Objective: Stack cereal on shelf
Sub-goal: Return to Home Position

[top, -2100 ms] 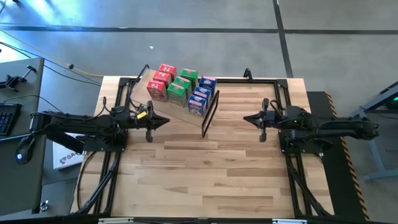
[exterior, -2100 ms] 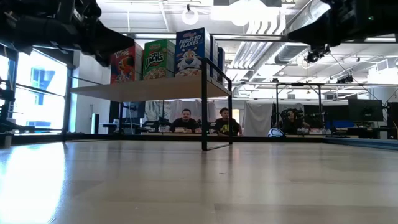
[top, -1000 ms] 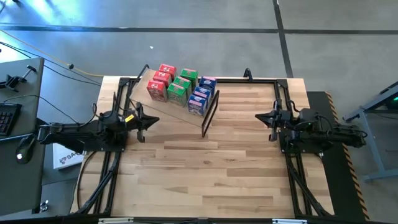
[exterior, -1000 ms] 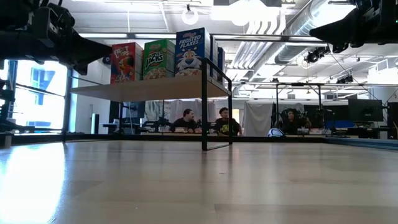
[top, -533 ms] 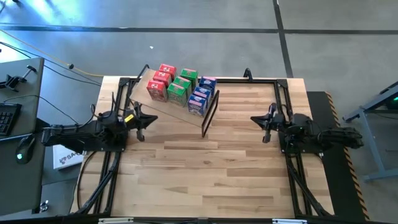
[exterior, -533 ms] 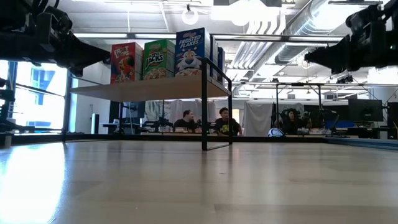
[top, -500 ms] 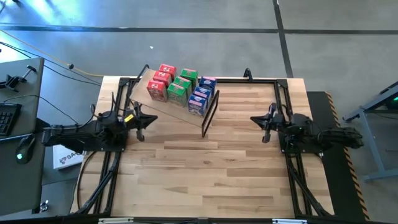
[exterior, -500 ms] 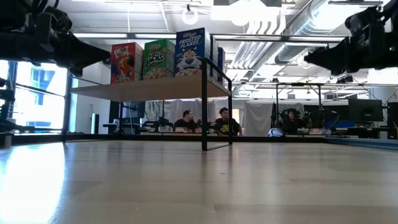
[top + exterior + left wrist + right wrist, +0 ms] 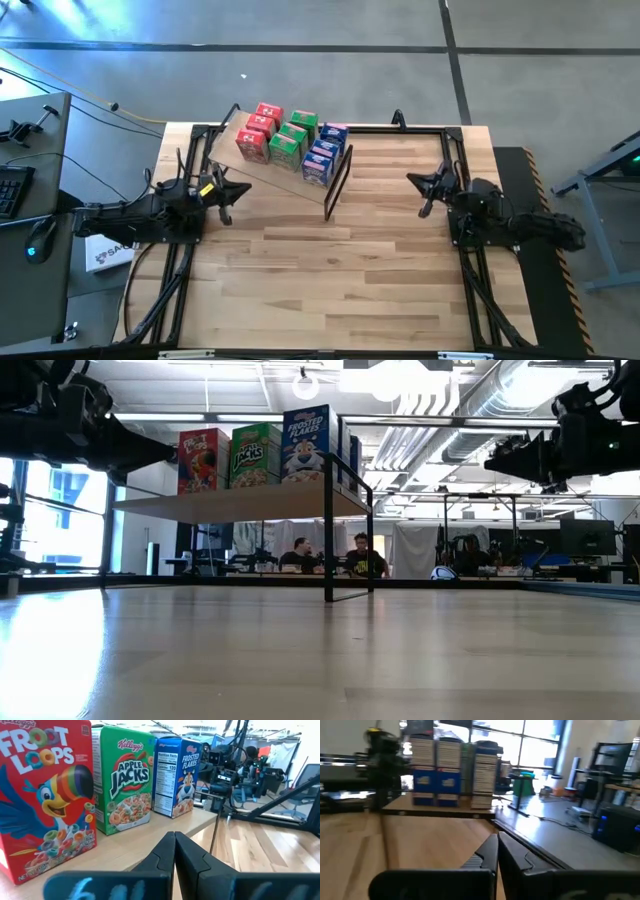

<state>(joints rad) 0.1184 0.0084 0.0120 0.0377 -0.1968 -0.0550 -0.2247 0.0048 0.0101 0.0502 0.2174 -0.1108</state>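
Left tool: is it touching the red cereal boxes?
Apart. The high view shows a plain gap between the left tool and the red cereal boxes.

Slatted wooden tabletop [image 9: 330, 270] carries the shelf [image 9: 268, 174] in its far-left part. The plywood board sits raised off the top on a thin black frame [image 9: 327, 530]. On the board are nine upright cereal boxes in three touching rows: red boxes [image 9: 258, 130], green boxes [image 9: 293, 138], and blue boxes [image 9: 324, 153] nearest the frame end.
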